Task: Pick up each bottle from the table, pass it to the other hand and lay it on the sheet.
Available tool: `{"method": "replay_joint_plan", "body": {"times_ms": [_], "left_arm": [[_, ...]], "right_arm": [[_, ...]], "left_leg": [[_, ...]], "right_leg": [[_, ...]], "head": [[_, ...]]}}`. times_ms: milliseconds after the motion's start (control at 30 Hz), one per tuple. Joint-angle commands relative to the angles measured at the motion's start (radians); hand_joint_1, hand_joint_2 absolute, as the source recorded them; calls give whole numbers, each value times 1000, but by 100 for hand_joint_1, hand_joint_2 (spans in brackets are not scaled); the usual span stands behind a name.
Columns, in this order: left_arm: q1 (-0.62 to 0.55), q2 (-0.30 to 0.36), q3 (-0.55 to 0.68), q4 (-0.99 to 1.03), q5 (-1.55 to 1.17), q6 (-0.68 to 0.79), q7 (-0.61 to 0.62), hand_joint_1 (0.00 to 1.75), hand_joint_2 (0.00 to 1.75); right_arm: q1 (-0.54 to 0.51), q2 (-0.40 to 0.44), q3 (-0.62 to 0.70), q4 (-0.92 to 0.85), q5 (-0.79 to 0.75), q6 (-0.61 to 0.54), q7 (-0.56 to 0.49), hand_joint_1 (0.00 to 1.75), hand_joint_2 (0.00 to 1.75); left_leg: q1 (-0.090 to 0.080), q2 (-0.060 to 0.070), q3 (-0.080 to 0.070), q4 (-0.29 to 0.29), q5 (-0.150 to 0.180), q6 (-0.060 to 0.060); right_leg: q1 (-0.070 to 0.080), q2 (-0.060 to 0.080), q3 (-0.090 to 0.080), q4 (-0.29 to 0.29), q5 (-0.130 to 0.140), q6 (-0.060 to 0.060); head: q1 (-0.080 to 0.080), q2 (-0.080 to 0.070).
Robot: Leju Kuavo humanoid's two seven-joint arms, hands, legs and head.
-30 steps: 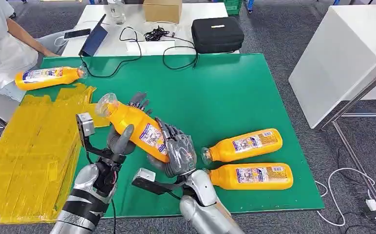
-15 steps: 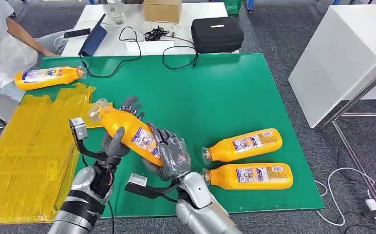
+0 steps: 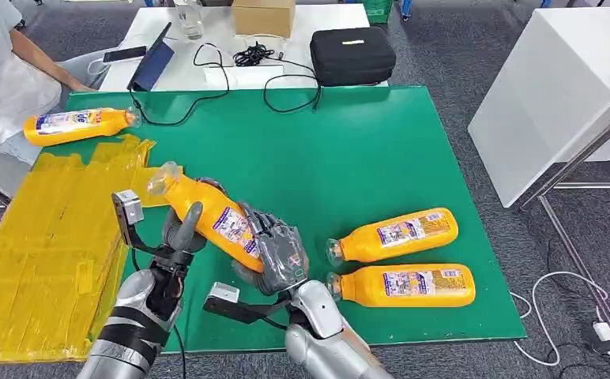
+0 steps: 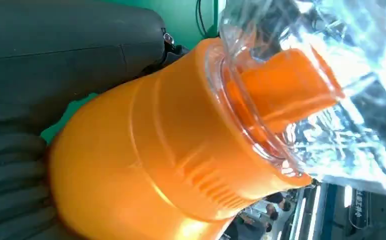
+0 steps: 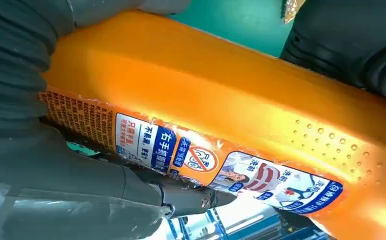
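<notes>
Orange plastic bottle (image 3: 213, 219), clear cap: gripped by left hand (image 3: 182, 230) and right hand (image 3: 277, 251). Two bottles (image 3: 401, 260) lie nearby; crinkled yellow sheet (image 3: 49, 237) beside.

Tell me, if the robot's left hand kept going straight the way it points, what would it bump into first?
The left hand already grips the orange bottle, pointing up and away across the table. Beyond it the way looks free over bare green mat; far off lies a black cable. Depth is hard to judge.

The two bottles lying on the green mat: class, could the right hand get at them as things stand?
Probably not yet. The right hand grips the raised bottle together with the left hand; once it lets go, the two bottles lie unobstructed beside it.
</notes>
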Motion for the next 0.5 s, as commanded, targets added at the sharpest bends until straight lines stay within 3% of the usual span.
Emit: {"method": "replay_joint_plan", "body": {"times_ms": [33,267,300,333,500], "left_arm": [[-93,-27,26,94,-19,21,17,175,175],[-93,-28,37,77,-24,32,17,175,175],[-92,-29,40,74,-25,33,19,175,175],[-92,-29,45,69,-27,40,19,175,175],[-98,-28,61,47,-41,68,18,175,175]], "right_arm": [[15,-8,36,6,36,-13,-39,175,175],[26,-16,-10,-53,32,-13,-44,175,175],[40,-16,-33,-85,51,-13,-49,122,175],[55,-13,-65,-117,72,-13,-61,2,175],[81,-13,-125,-209,68,-13,-85,0,175]], "left_leg": [[2,-4,5,0,-2,-2],[2,-3,5,1,-2,-2],[1,-3,2,0,-1,-1],[1,-2,2,0,-1,-1],[1,-2,1,0,-1,-1]], "right_leg": [[2,-5,7,-1,-3,-1],[2,-5,6,0,-3,-1],[1,-3,3,0,-1,0],[1,-3,3,0,-1,-1],[1,-3,2,0,-1,0]], "head": [[0,0],[0,0],[0,0],[0,0],[0,0]]}}
